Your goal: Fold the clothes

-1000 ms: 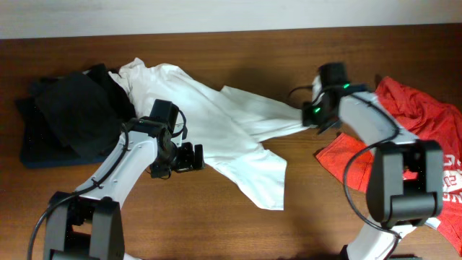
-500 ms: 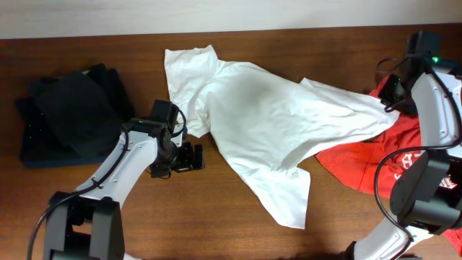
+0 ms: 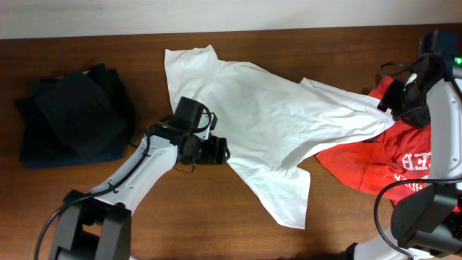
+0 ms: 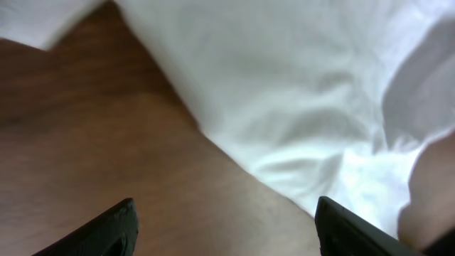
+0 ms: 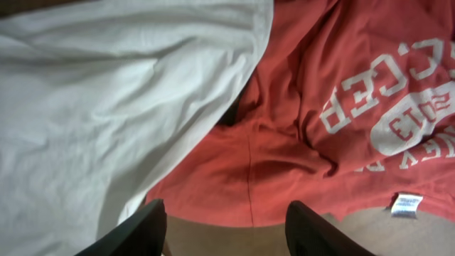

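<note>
– What moved?
– My left pincer [image 4: 224,213] slid to the white shirt's [image 3: 267,115] left edge, open. My right pincer [image 5: 224,213] hung open over its sleeve [image 3: 346,108].
– Worry?
– That sleeve covered the red shirt [image 3: 404,162]. I might have grabbed both.

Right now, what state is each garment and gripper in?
white shirt: unfolded, spread out, its right edge lying over the red shirt.
red shirt: unfolded, rumpled, partly covered.
dark clothes: piled at far left, apparently folded.
left gripper: open, empty, at the white shirt's edge.
right gripper: open, empty, above the red shirt.
</note>
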